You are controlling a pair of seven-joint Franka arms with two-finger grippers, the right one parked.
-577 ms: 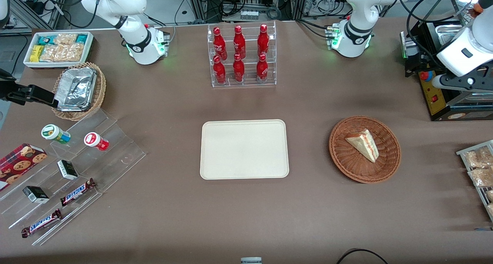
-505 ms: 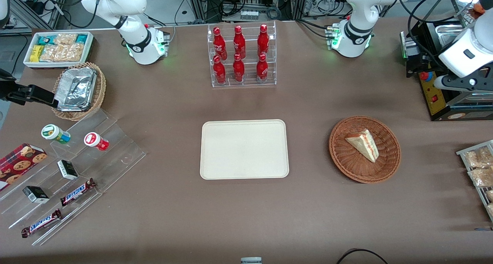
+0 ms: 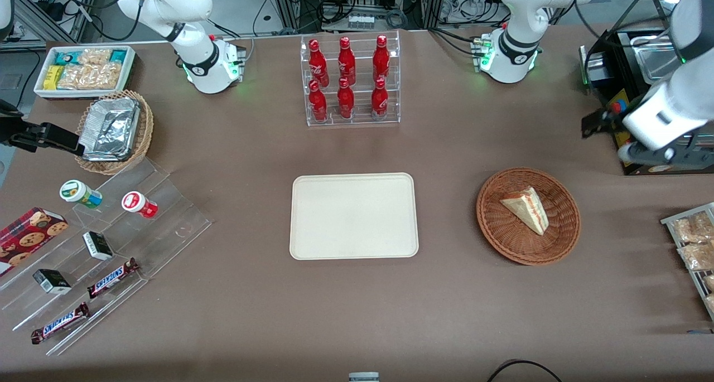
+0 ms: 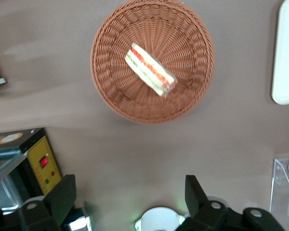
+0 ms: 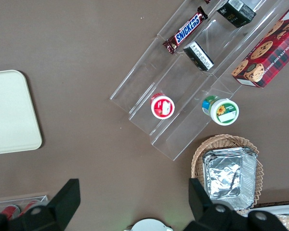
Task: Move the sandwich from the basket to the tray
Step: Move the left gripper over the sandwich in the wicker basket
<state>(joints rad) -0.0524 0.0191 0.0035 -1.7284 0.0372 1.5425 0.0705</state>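
Note:
The sandwich [image 3: 527,208], a pale bread wedge with red and green layers, lies in the reddish-brown wicker basket [image 3: 563,242]. The left wrist view looks down on the sandwich [image 4: 150,70] in the basket [image 4: 111,89] from high above. My left gripper [image 4: 129,197] is open and holds nothing. It hangs over bare table between the basket and the arm's base, well clear of the sandwich. The left arm's wrist [image 3: 664,117] is at the working arm's end of the table. The cream tray [image 3: 353,215] lies at mid-table with nothing on it, and its corner [image 4: 285,72] shows beside the basket.
A black and yellow control box [image 3: 630,142] stands close to the left arm. A rack of snack packets [image 3: 691,248] is at the table edge near the basket. An acrylic rack of red bottles [image 3: 350,81] stands farther from the camera than the tray.
The left arm's wrist has swung from the table's end toward the basket. The sandwich, basket and tray have not moved.

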